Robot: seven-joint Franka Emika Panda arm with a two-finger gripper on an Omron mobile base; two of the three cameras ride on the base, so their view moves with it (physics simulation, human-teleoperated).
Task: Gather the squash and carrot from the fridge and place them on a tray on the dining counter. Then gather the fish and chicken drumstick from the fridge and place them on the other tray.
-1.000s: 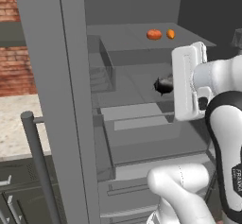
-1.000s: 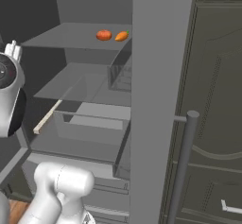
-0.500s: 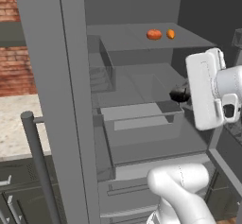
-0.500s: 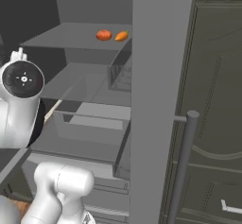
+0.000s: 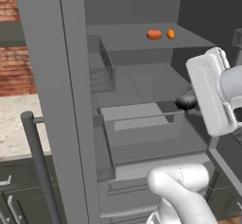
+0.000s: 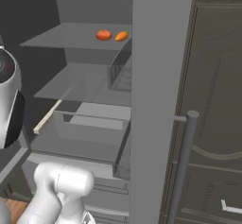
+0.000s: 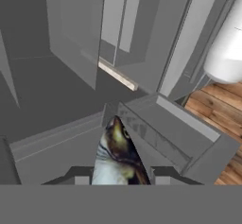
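1. The fridge (image 5: 71,100) stands open, its grey door panel running down the left of the left base view and through the middle of the right base view, with a dark bar handle (image 6: 182,166) at lower right there.
2. On the top shelf (image 5: 142,41), in the upper right of the left base view, a round orange-red squash (image 5: 153,34) lies just beside a smaller orange carrot (image 5: 170,34); the two are close but apart. In the right base view they sit in the upper middle, squash (image 6: 103,35) to the left, carrot (image 6: 121,36) to the right.
3. Below that, a glass shelf (image 6: 80,86) carries a small clear bin (image 6: 118,76) against the door side; what is in the bin cannot be made out.
4. Lower still, a grey drawer (image 5: 142,124) is pulled out toward the camera in the middle of the left base view; its inside looks bare as far as the frames show.
5. In the hand view the gripper (image 7: 118,178) sits at the bottom centre, its jaws clamped on a fish (image 7: 117,159), brown and mottled on top with a pale belly, which sticks up between the fingertips (image 7: 80,176).
6. Behind the fish in that view lie grey fridge panels, and wooden floor (image 7: 222,105) shows at the right edge.
7. In the left base view the white hand is at the right edge, level with the drawer, with a dark lump at its tip.
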